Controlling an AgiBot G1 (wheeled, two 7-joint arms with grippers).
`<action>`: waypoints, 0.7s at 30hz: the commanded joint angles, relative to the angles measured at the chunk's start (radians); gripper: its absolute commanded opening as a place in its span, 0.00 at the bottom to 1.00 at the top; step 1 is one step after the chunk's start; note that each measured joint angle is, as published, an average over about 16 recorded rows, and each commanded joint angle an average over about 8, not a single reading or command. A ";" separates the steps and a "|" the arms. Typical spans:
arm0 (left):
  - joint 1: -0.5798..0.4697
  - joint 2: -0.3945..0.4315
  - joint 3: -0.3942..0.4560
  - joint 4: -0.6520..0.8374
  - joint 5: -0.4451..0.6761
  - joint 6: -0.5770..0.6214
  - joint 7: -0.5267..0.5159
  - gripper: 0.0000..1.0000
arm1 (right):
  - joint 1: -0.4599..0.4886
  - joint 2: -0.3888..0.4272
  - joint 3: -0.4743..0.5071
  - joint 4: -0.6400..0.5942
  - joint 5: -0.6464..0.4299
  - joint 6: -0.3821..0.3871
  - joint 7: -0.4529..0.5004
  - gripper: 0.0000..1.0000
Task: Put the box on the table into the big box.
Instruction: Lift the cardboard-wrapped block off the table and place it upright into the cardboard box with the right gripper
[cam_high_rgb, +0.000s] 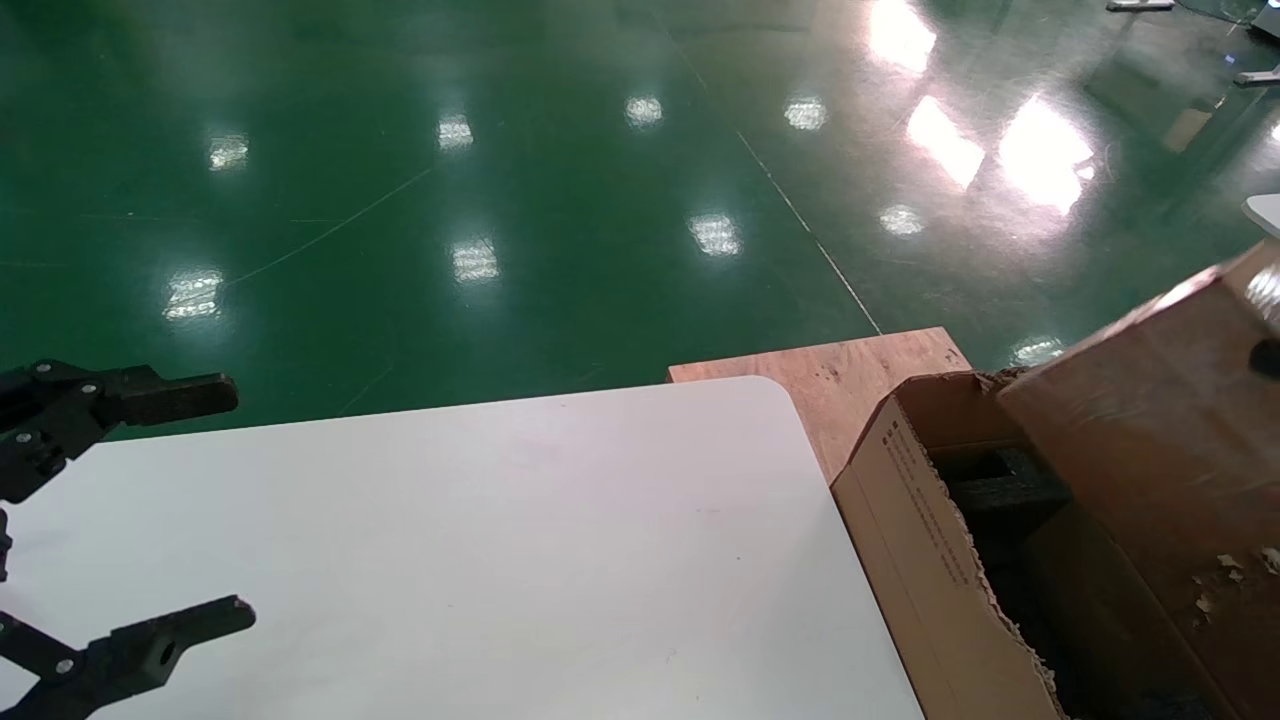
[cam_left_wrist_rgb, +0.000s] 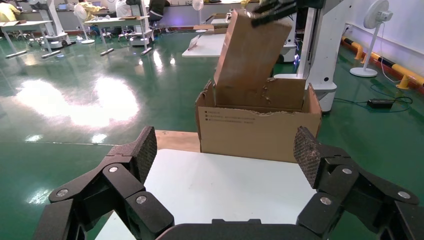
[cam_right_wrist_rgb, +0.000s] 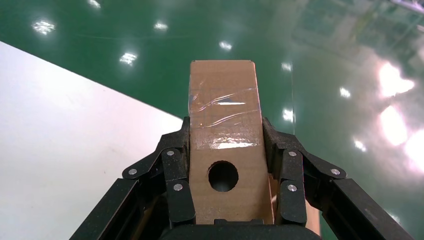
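Observation:
The box (cam_right_wrist_rgb: 225, 100), brown cardboard with clear tape and a round hole, is clamped between the fingers of my right gripper (cam_right_wrist_rgb: 225, 135), which is shut on it. In the head view the box (cam_high_rgb: 1150, 430) hangs tilted at the far right over the big box (cam_high_rgb: 915, 520), a torn-edged carton with black foam inside. From the left wrist view the box (cam_left_wrist_rgb: 252, 55) has its lower end down in the opening of the big box (cam_left_wrist_rgb: 257, 132), with the right gripper (cam_left_wrist_rgb: 276, 10) on its top. My left gripper (cam_high_rgb: 215, 510) is open over the table's (cam_high_rgb: 520, 540) left side, holding nothing.
A brown plywood board (cam_high_rgb: 835, 370) lies under the big box, past the table's far right corner. Shiny green floor surrounds the table. Other tables, a white robot stand (cam_left_wrist_rgb: 320, 55) and a fan (cam_left_wrist_rgb: 372, 30) are in the background of the left wrist view.

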 joint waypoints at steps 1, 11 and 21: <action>0.000 0.000 0.000 0.000 0.000 0.000 0.000 1.00 | 0.022 0.021 -0.064 -0.001 0.007 0.034 -0.023 0.00; 0.000 0.000 0.000 0.000 0.000 0.000 0.000 1.00 | 0.134 0.093 -0.322 -0.018 0.027 0.202 -0.082 0.00; 0.000 0.000 0.001 0.000 0.000 0.000 0.000 1.00 | 0.124 0.156 -0.333 -0.051 -0.008 0.257 -0.095 0.00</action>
